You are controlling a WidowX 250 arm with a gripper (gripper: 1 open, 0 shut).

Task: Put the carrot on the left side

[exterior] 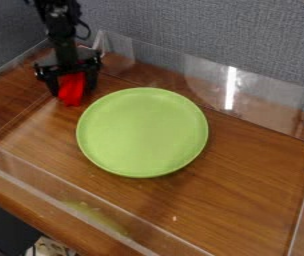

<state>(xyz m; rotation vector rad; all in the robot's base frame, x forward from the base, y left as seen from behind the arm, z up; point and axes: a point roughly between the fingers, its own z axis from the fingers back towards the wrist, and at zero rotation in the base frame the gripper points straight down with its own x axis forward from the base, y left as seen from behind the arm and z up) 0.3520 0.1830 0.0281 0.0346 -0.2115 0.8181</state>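
The worktop (255,170) is a brown, wood-grained surface with a soft sheen, closed in by low clear plastic walls (228,85) that run along its far edge, its near edge and both ends; behind the far wall hangs a grey, finely textured backdrop (208,30). A round lime-green plate (141,131) lies flat near the middle of the wood. The black arm comes down steeply at the far left corner, and its gripper (69,88) points almost straight at the surface, its dark jaws standing apart on either side of the carrot (71,90). The carrot is a bright red blocky piece, low between the jaws at the left end of the worktop, just beside the plate's upper-left rim; whether it rests on the wood or touches the jaw faces cannot be told from this view. The gripper works in a tight pocket, with the far wall just behind it, the left wall near, and the plate's rim close on its right. The widest bare wood lies to the right of the plate and along the near edge.
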